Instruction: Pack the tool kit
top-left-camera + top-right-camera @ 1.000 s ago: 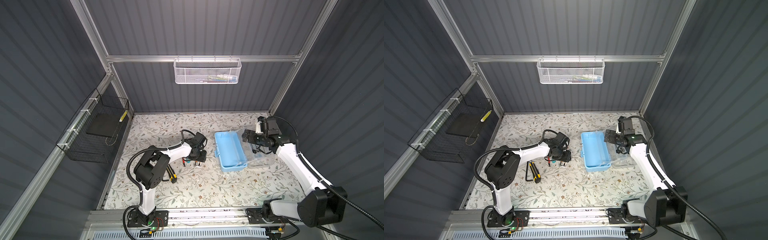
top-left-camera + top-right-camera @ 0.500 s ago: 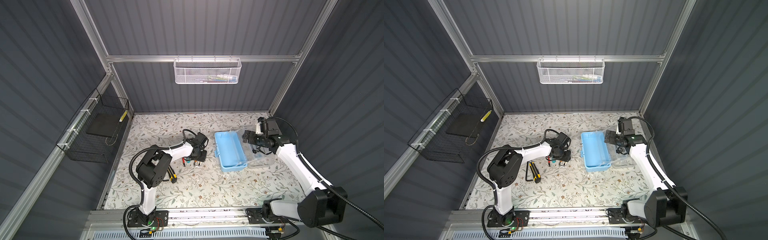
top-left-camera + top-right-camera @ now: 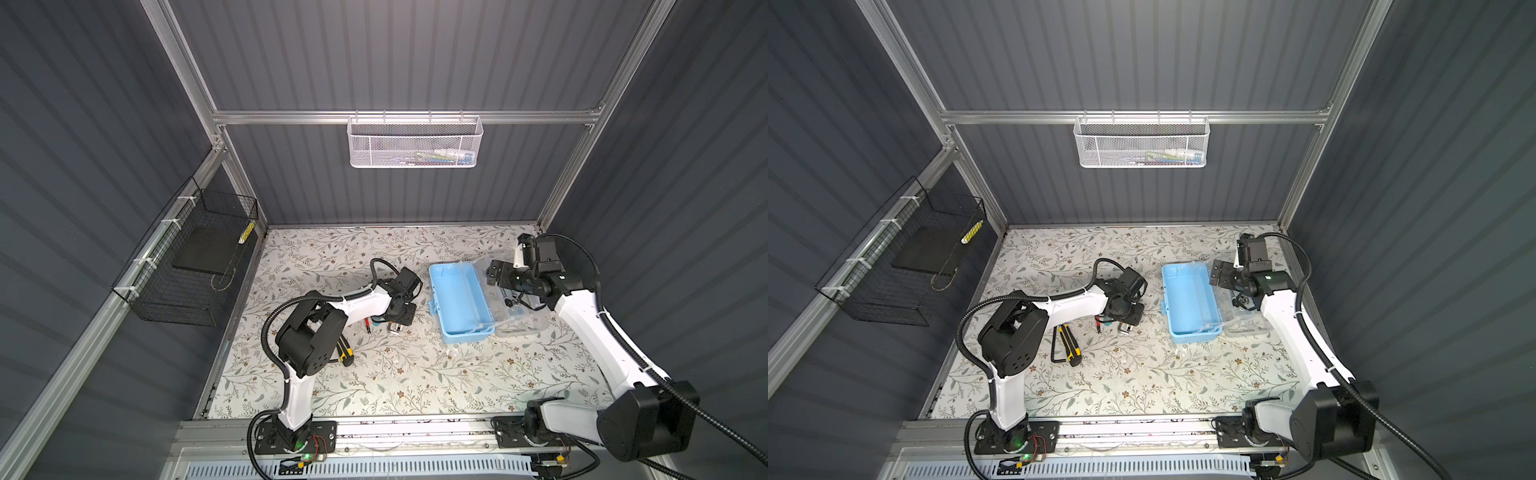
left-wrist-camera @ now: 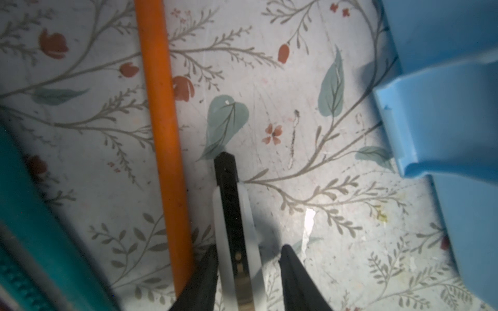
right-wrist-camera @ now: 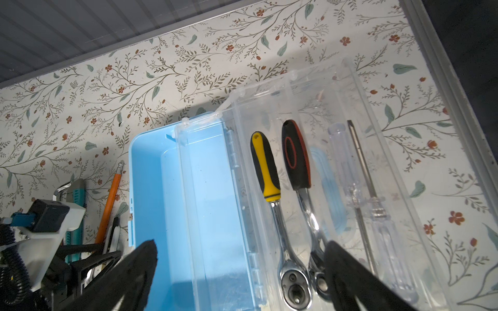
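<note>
Against a second before: the left arm's elbow block had edged slightly toward the table's middle. The left gripper (image 3: 395,328) stayed over the same cluster of tools. The light blue box (image 3: 465,332), its clear lid (image 3: 519,320) and the right arm sat as they had.

Surface and room: floral-print table (image 3: 374,382), dark grey ribbed walls, aluminium frame. On the left wall hung a black wire basket (image 3: 187,266); on the back rail, a white mesh basket (image 3: 415,145). Nearest the table's left edge lay a black hex key (image 3: 1053,345) just beside a yellow-black utility knife (image 3: 1069,345). Right of these lay a teal utility knife (image 4: 32,215), an orange rod-shaped tool (image 4: 161,121) and a small white-and-black knife (image 4: 231,204), roughly parallel. The box stood open right of the table's middle, bare inside, with its long sides running front to back. The lid lay flat toward the table's right edge. It held a yellow-handled ratchet (image 5: 265,167), a red-and-black-handled ratchet (image 5: 295,156) and two clear-handled screwdrivers (image 5: 347,167).

Arms: the left arm reached low from the front-left, gripper pointing down. Its fingers (image 4: 202,282) stood narrow, straddling the small knife, one against it and a gap at the other, so it was not clamped. The right arm came in from the front-right corner. The right gripper (image 3: 492,274) hung above the lid's hinge side, spread wide, holding nothing.
</note>
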You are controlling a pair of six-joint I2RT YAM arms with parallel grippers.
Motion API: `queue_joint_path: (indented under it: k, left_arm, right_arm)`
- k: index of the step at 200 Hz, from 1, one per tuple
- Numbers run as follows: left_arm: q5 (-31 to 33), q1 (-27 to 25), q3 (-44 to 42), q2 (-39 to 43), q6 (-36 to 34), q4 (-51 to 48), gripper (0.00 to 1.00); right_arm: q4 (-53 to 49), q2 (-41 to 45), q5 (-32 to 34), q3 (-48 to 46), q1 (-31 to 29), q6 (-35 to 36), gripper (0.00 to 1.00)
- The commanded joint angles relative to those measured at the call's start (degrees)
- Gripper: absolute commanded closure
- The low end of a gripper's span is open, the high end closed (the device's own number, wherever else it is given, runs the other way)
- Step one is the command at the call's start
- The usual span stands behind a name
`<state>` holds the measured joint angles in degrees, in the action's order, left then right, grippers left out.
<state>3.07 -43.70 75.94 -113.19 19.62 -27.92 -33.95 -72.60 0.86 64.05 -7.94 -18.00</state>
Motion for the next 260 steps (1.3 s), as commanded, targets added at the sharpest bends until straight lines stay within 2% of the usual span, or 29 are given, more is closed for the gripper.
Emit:
queue_joint_path:
  k: [1, 30, 65, 106, 133, 191, 260]
  left_arm:
    - [1.49, -0.57, -0.01, -2.83, -1.07, -5.6, 0.6]
    - [2.63, -1.1, 0.06, -3.07, -1.44, -6.33, 0.61]
    - [3.08, -1.38, 0.72, -3.67, -2.04, -6.59, 0.74]
    - [-0.5, -1.38, 0.25, -1.76, -1.6, -3.19, 0.84]
    - [-2.4, -1.38, 0.52, 0.66, -0.48, -1.39, 0.85]
    - [-3.19, -1.38, 2.56, 6.06, 1.25, 0.12, 0.86]
    - [-6.79, -1.38, 3.91, 9.8, 4.17, 4.85, 0.86]
  right_arm:
    - [-0.74, 0.41, 0.83, -0.75, -0.27, -0.46, 0.03]
    - [-0.66, 0.43, 0.9, -0.86, -0.3, -0.39, 0.03]
    - [-0.69, 0.68, 1.11, -0.9, -0.28, -0.38, 0.03]
    - [-0.56, 1.41, 0.66, -1.17, -0.31, -0.96, 0.03]
    - [0.54, 1.76, -1.97, -1.47, -0.32, -2.16, 0.04]
    - [4.73, 0.59, -8.86, -1.94, -1.93, -6.61, 0.14]
    - [9.23, -3.93, -14.35, -1.5, -7.39, -11.13, 0.34]
